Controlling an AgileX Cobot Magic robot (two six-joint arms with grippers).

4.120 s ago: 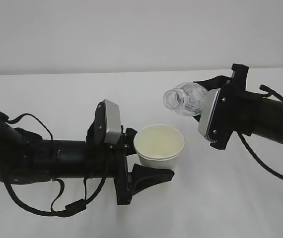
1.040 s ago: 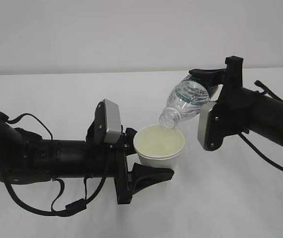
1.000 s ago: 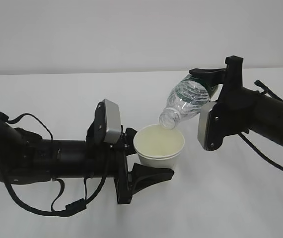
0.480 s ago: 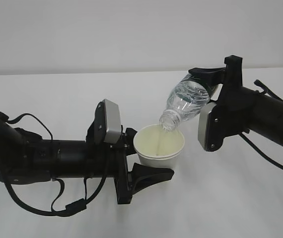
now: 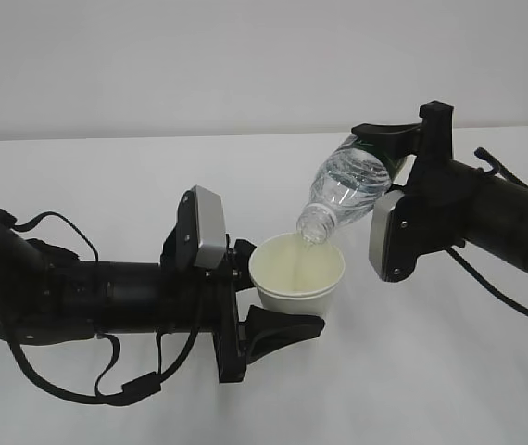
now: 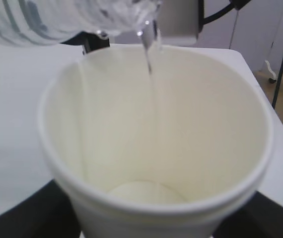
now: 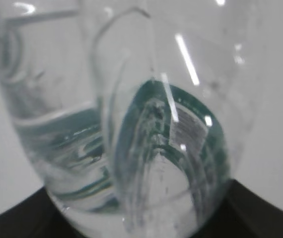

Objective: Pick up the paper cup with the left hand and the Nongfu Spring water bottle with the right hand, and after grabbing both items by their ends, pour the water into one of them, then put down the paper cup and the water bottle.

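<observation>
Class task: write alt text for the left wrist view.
A thin stream of water falls from a tilted clear bottle at the top into a white paper cup filling the view. A white table lies behind.

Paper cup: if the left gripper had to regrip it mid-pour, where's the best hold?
Grip the paper cup low on its tapered wall, from the left side, as the left hand holds it now. The bottle occupies the space over the rim.
</observation>
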